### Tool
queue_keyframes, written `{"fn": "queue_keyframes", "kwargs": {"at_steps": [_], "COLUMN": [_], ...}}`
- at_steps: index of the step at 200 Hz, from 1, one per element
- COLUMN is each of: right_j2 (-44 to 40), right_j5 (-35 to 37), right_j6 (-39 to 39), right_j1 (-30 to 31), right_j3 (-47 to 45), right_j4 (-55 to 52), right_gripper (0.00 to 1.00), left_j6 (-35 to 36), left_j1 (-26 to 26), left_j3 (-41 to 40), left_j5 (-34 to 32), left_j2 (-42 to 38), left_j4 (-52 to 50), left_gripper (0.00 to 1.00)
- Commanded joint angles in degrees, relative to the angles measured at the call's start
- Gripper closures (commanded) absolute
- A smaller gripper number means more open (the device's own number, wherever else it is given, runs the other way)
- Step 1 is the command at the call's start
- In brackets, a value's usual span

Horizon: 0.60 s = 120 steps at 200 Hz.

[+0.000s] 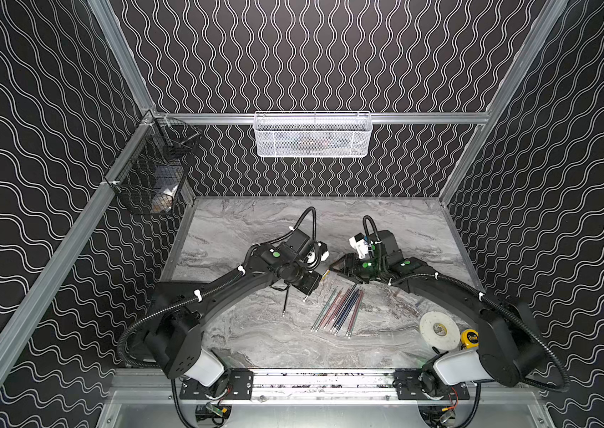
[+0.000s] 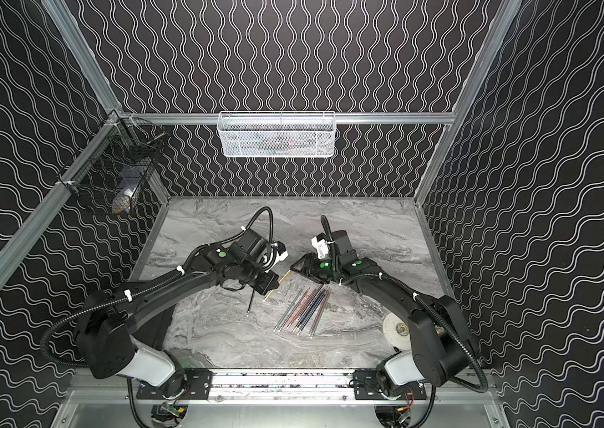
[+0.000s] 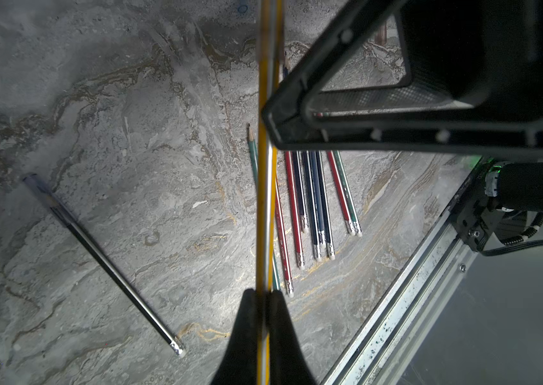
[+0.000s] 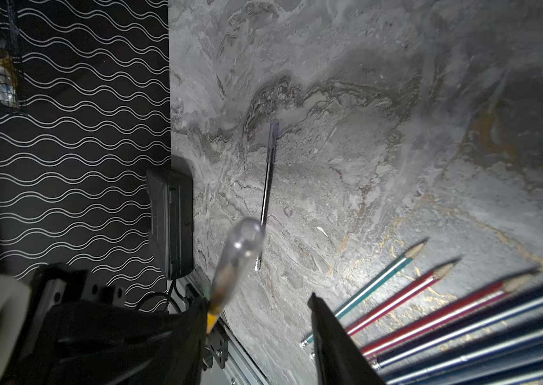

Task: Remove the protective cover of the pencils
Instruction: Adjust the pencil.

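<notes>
Marbled surface [image 1: 256, 333] inside black wavy walls [image 1: 330, 55].
Left pincer [image 3: 262, 295] clamped a yellow pencil [image 3: 265, 200]; right pincer [image 4: 258, 300] stood apart around its clear cover [image 4: 236, 260], near loose pencils [image 1: 337, 309].

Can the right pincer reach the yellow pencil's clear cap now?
Probably yes: the left pincer holds the yellow pencil up, and its clear cap sits unobstructed between the open jaws of the right pincer.

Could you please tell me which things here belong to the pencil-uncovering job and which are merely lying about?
Job: yellow pencil in the left claw; its clear cover; lone black pencil, still covered; row of coloured pencils, visible tips bare.
Lying about: white disc; yellow tape measure; white mesh basket; black wire basket.
</notes>
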Motion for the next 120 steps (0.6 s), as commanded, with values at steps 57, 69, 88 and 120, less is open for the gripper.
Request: {"fn": "queue_keyframes", "kwargs": {"at_steps": [57, 69, 88, 120], "right_j2": [3.9, 3.8, 3.3, 1.3], "right_j5": [-1.7, -2.5, -4.3, -5.0], "right_j6": [6.5, 7.6, 10.3, 14.6], "right_j1": [0.2, 0.3, 0.2, 0.3], "right_j3": [1.9, 1.7, 0.6, -1.7], "right_j4": [8.5, 9.5, 12.1, 15.1], "right_gripper": [0.68, 0.79, 0.91, 1.00], "left_j6": [1.0, 1.0, 1.0, 1.1], "left_j1": [0.0, 0.0, 0.0, 0.0], "left_j3": [-0.2, -0.1, -0.1, -0.3], "left_j5": [1.3, 1.3, 1.2, 1.1], "left_j2": [-0.7, -0.6, -0.5, -0.6], "left_j4": [0.5, 0.5, 0.5, 0.5], "left_gripper": [1.00, 1.00, 1.00, 0.94]}}
